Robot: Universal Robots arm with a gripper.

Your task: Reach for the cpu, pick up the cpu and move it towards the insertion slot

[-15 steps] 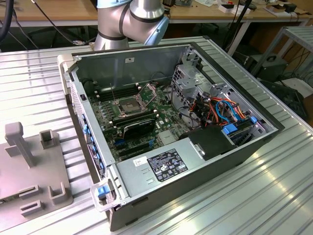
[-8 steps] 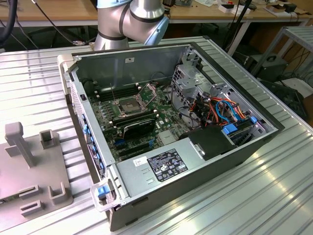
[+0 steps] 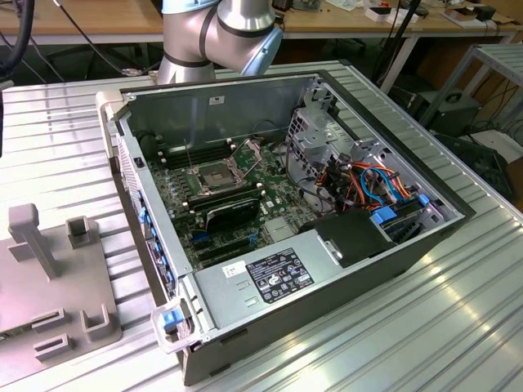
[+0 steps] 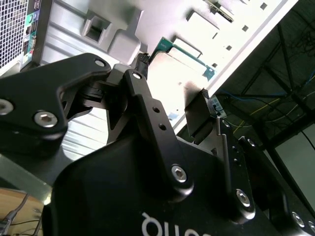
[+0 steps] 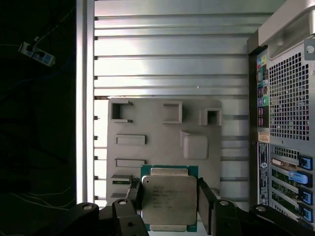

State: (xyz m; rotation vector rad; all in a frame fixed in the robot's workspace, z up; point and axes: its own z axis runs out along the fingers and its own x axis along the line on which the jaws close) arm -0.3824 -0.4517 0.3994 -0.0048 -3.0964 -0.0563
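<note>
Gripper (image 5: 169, 192) is seen closed narrowly on two opposite edges of the cpu (image 5: 170, 202), which is held over the grey fixture plate (image 3: 57, 282), placed at eight o'clock from the insertion slot (image 3: 214, 175) in the exterior view. It is judged light, stiff, thin and fragile, so only those edges should be gripped.

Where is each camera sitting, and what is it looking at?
Exterior view: off the arm, looking down into the open computer case with the insertion slot; the arm's grey joint shows.
First wrist view: on the wrist, looking along the claw, shut on the cpu, over the grey plate.
Second wrist view: close beside the claw's black links, seeing the cpu slantwise.
Both wrist views share claw, cpu and plate.
</note>
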